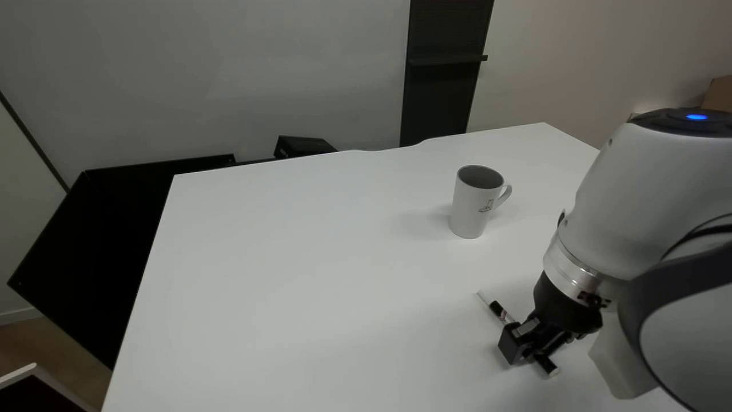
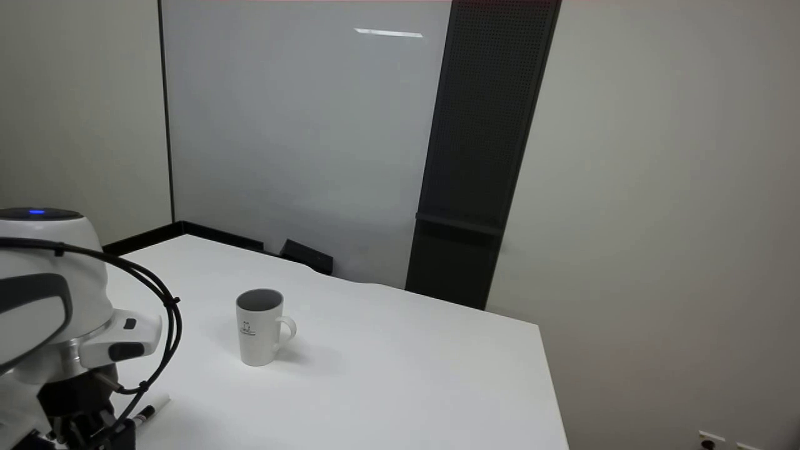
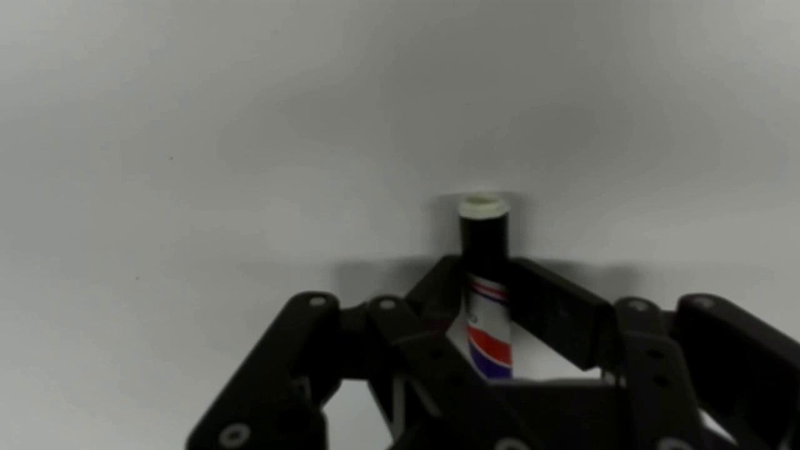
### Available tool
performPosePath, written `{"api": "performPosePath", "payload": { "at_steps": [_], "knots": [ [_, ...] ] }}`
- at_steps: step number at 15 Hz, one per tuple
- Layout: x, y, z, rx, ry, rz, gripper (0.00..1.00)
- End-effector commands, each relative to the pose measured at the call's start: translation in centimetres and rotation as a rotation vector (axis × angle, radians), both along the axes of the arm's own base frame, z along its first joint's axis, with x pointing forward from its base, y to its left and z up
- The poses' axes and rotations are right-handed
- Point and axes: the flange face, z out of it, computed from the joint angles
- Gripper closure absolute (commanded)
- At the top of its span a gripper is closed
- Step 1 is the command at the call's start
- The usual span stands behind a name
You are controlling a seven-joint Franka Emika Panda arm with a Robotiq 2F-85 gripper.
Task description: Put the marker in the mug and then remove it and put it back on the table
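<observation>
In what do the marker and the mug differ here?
The marker is thin; the mug is wider, with a handle. The marker shows black, red and blue; the mug is mostly white outside. The hand grips the marker; the mug stands upright, apart. Both show some white.

In both exterior views a tall dark panel [image 2: 494,112], finely perforated, stands between a grey wall [image 2: 300,125] and a pale wall [image 2: 675,187], a narrow ledge [image 2: 459,223] crossing it. A bright streak of light [image 2: 389,32] lies high on the grey wall, and a thin black seam [image 2: 166,125] runs down its left side. A wall socket [image 2: 711,439] sits low at the right. In an exterior view, brown floor [image 1: 63,355] and pale skirting [image 1: 20,316] show at lower left, below a large black board [image 1: 74,257]. A black box [image 1: 303,146] lies near the grey wall. A brown object [image 1: 719,94], perhaps cardboard, is cut off at the right edge.
</observation>
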Motion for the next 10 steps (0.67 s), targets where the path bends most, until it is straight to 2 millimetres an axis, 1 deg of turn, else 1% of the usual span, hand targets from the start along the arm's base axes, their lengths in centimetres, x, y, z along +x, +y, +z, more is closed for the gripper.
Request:
{"api": "performPosePath", "payload": {
  "at_steps": [1,2,3,4,8,9,10],
  "knots": [
    [0.7,-0.4,-0.6,-0.019,0.008,-0.026,0.92],
    [0.8,-0.4,-0.5,-0.023,0.008,-0.027,0.97],
    [1.0,-0.5,-0.2,-0.024,0.01,-0.026,0.99],
    [1.1,-0.4,0.0,-0.022,0.015,-0.022,0.95],
    [2.5,0.1,1.8,-0.021,0.011,-0.011,0.95],
    [2.7,0.3,1.9,-0.017,0.017,-0.004,0.89],
    [2.8,0.5,2.0,-0.017,0.022,-0.003,0.54]
  ]
}}
